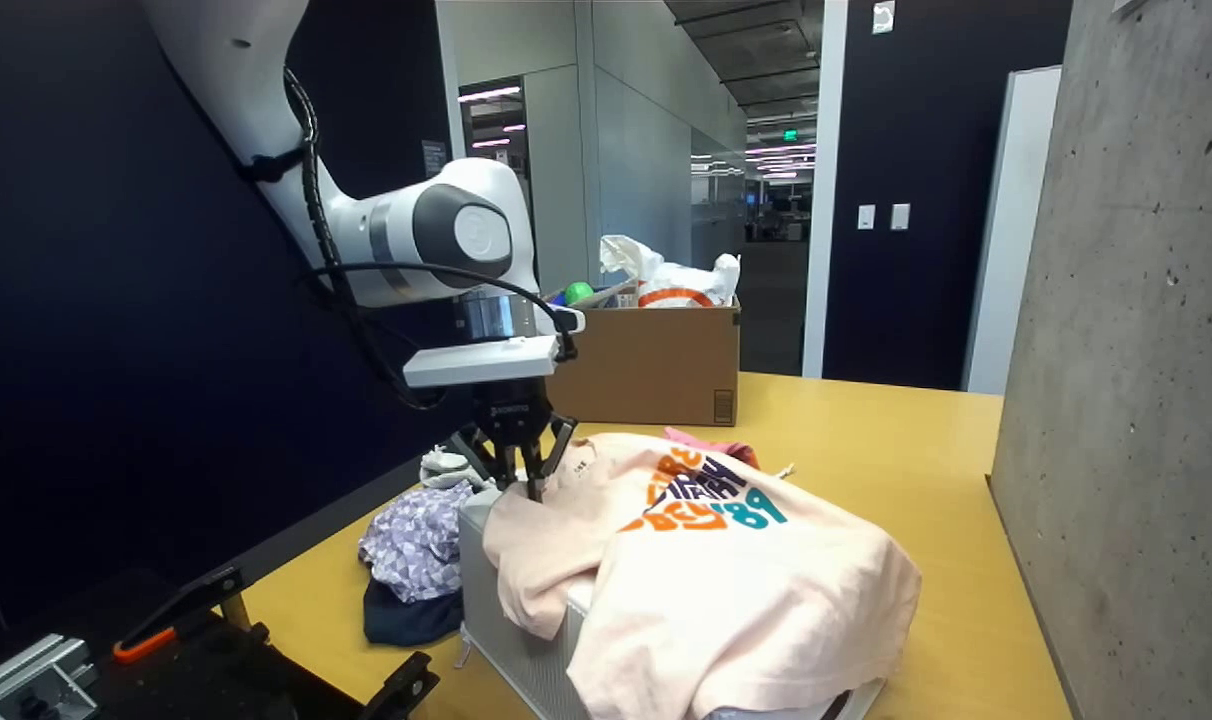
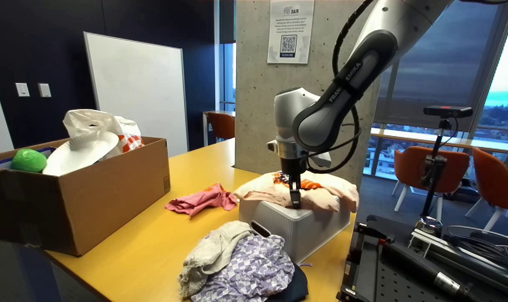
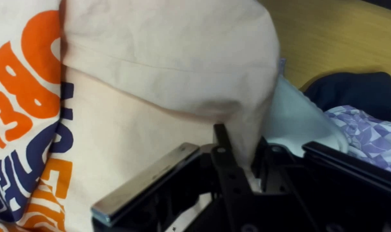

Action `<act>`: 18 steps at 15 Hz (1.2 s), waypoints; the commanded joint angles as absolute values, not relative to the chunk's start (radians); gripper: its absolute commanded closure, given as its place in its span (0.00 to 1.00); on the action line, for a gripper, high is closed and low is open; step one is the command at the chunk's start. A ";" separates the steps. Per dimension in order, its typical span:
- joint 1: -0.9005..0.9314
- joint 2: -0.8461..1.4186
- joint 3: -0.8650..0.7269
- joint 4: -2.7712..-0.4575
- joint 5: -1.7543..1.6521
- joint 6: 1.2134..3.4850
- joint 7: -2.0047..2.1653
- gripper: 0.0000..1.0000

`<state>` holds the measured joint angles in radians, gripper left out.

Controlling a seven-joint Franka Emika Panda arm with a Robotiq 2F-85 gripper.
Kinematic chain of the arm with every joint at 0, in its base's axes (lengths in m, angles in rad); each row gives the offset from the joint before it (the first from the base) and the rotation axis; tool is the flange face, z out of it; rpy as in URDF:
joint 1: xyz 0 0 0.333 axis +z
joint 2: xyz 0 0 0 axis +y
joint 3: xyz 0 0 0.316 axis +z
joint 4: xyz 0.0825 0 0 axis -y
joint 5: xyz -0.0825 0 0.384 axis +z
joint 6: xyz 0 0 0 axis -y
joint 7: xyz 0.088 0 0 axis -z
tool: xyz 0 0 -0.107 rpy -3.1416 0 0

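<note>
Shirt (image 1: 736,600) cloth on the white box (image 1: 514,650) lies between the jaws of my gripper (image 1: 521,490), pinched or not I cannot tell; a shallow bite could slip.

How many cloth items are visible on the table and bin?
5: peach shirt draped over the bin; pink cloth on the table; grey cloth, purple-patterned cloth and navy cloth heaped beside the bin. More may be hidden underneath.

Peach shirt (image 1: 741,590): 1
Hand (image 1: 522,490): 1
Ribbed box (image 2: 270,220): 1
Cardboard box (image 2: 120,197): 1
Purple checked cloth (image 2: 252,268): 1
Pink cloth (image 2: 203,200): 1
Wall switches (image 2: 22,89): 2
Orange chairs (image 2: 453,167): 3
</note>
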<state>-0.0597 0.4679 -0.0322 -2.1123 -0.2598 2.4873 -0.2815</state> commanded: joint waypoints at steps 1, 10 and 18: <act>-0.032 0.478 -0.040 -2.091 -0.280 2.479 -0.243 1.00; 0.050 0.512 -0.024 -1.997 -0.283 2.430 -0.165 0.99; 0.119 0.550 -0.004 -1.964 -0.282 2.419 -0.122 0.99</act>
<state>0.1014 0.5343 -0.0132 -1.9941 -0.2655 2.4515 -0.1505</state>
